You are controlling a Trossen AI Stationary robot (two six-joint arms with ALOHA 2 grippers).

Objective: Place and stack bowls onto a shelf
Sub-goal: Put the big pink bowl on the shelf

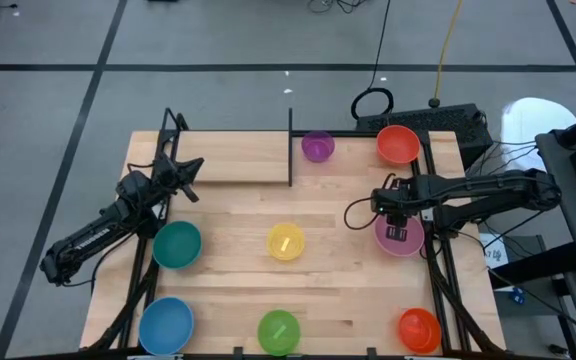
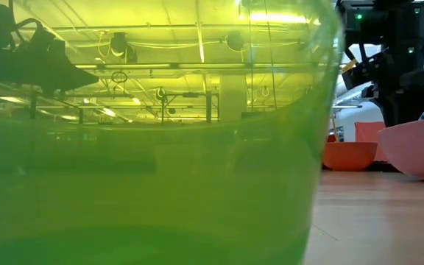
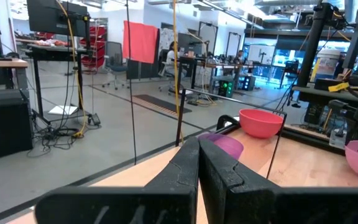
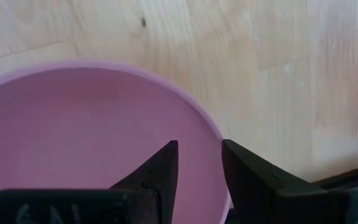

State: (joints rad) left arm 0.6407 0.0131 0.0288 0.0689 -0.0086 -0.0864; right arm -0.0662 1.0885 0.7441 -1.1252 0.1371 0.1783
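The step in hand looked like the pickup of the pink bowl (image 4: 92,130), which sat on the table (image 1: 348,290) near its right edge. The right gripper (image 4: 199,163) hung over the bowl's rim, jaws parted, gripping nothing. Next it had to lower astride the rim and pinch. The left gripper (image 3: 199,163) waited clenched and empty by the shelf (image 1: 238,165).
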